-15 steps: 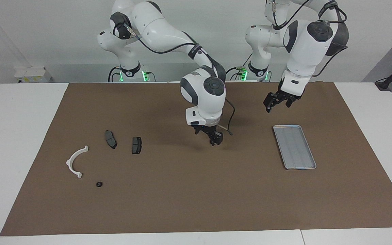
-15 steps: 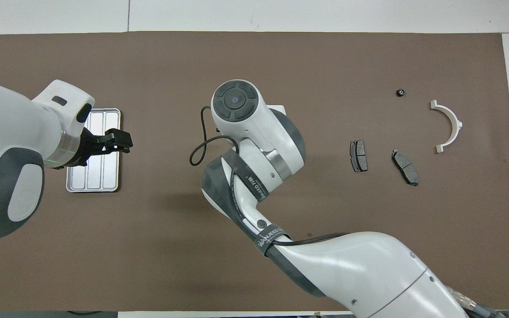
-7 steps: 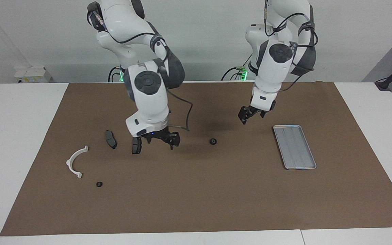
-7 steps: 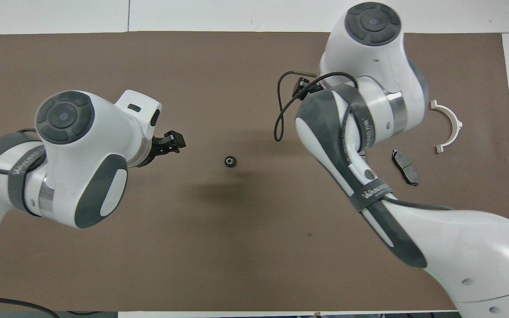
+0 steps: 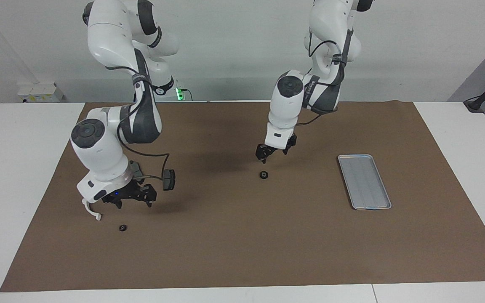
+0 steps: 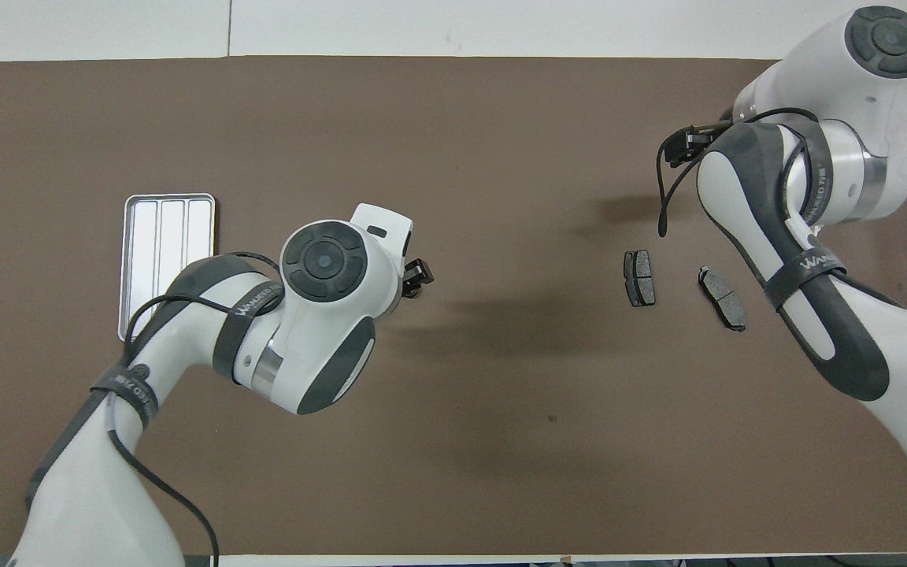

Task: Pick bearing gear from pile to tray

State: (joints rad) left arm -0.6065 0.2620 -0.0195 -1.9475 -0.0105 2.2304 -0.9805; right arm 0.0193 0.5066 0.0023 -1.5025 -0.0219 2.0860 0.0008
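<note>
The left gripper [image 5: 263, 156] hangs open and empty just above one small black ring [image 5: 263, 174] lying mid-mat, with bare mat [image 5: 242, 252] around it. The tray [image 5: 364, 181] sits toward the left arm's end. The right gripper [image 5: 129, 198], open and empty, hovers over the pile: one white bracket [image 5: 92, 213] partly hidden beneath it, two brake pads [image 6: 639, 277], and a second ring [image 5: 122, 228] close by.
</note>
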